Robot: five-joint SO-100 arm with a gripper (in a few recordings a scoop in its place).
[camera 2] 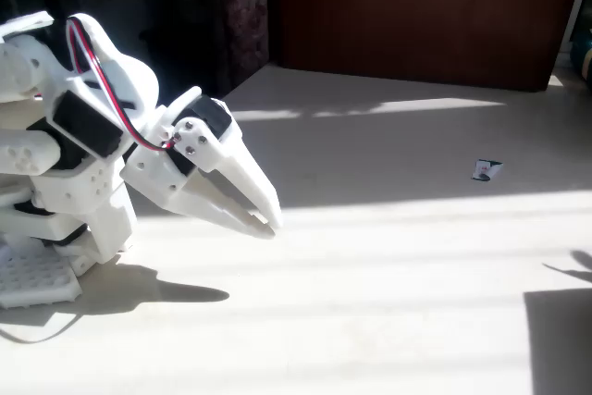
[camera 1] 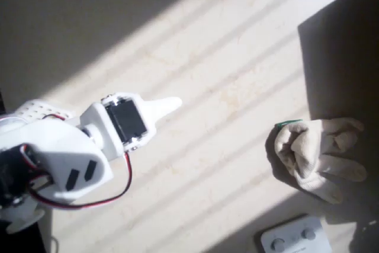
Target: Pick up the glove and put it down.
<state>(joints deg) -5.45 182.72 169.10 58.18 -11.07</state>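
Distance separates the closed, empty end effector (camera 2: 264, 215) from the glove (camera 1: 320, 155), lying crumpled on the worktop (camera 1: 225, 87), not yet approached.

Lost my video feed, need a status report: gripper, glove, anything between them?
Gripper empty, fingers nearly together, low over the table. Glove crumpled, untouched, far right in the overhead view. Nothing between them; white device sits below the glove.

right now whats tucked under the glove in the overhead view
Nothing shows from under the glove; the thin green edge at its upper left corner is its own cuff hem. Anything beneath would be covered by the glove, so whether something is there cannot be told.
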